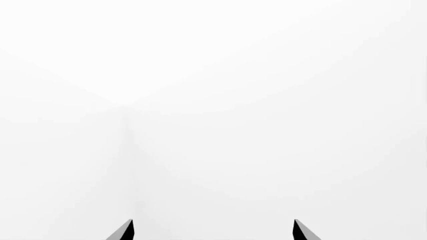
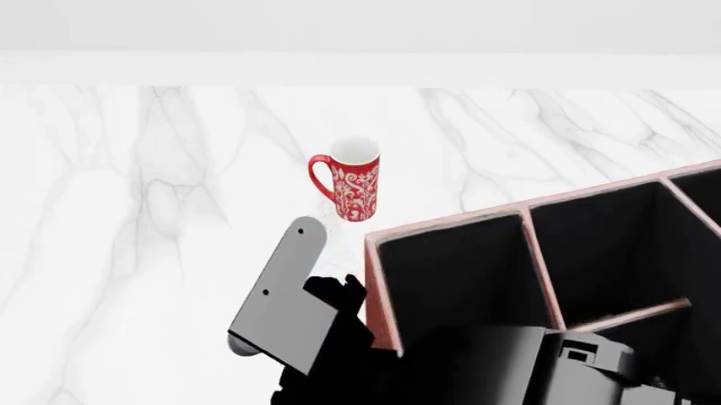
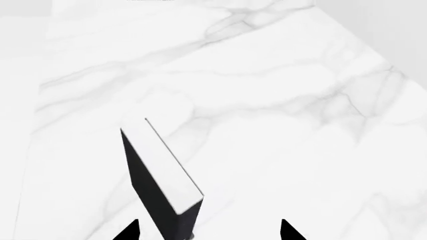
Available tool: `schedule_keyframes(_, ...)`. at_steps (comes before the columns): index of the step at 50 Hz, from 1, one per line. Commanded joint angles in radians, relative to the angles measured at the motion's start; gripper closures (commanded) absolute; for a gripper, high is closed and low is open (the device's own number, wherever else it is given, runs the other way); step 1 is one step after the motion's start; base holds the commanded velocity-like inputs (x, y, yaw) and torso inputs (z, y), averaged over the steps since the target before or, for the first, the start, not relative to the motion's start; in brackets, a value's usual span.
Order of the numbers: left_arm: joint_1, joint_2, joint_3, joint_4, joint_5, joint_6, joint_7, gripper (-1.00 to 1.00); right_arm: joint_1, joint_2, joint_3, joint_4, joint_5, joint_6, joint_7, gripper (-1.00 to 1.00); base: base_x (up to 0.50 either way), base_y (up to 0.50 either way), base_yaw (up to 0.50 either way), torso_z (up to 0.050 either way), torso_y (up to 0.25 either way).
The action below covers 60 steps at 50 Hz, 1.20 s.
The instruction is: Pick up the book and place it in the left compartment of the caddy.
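Standing on the marble tabletop [image 3: 280, 90] between the two parted fingertips of the right gripper [image 3: 209, 231], the book [image 3: 160, 182] shows its black cover and white page edges, nearer one fingertip, though contact cannot be judged. Beyond the robot's dark arm in the head view sits the caddy [image 2: 451, 226], its left compartment [image 2: 451, 278] black-lined, and further back the red mug [image 2: 350, 187]. Only white shows past the left gripper [image 1: 213, 231], its fingertips spread.
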Motion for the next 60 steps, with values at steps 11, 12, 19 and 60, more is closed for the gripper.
schedule_keyframes(11,-0.043,0.0,0.037,0.0,0.05,-0.062,0.019,-1.0,-0.083,-0.084,-0.015,0.123,-0.087,-0.063,-0.058,-1.0,0.0,0.0,0.0,0.0,0.0)
schedule_keyframes(12,-0.048,0.0,0.04,0.0,0.054,-0.068,0.02,-1.0,-0.088,-0.088,-0.016,0.127,-0.09,-0.068,-0.064,-1.0,0.0,0.0,0.0,0.0,0.0)
schedule_keyframes(19,-0.062,0.0,0.057,0.0,0.074,-0.087,0.028,-1.0,-0.125,-0.105,-0.017,0.139,-0.154,-0.13,-0.075,-1.0,0.0,0.0,0.0,0.0,0.0)
schedule_keyframes(60,-0.09,0.0,0.076,0.0,0.105,-0.138,0.045,-1.0,-0.252,-0.262,-0.022,0.426,-0.226,-0.211,-0.2,-1.0,0.0,0.0,0.0,0.0,0.0)
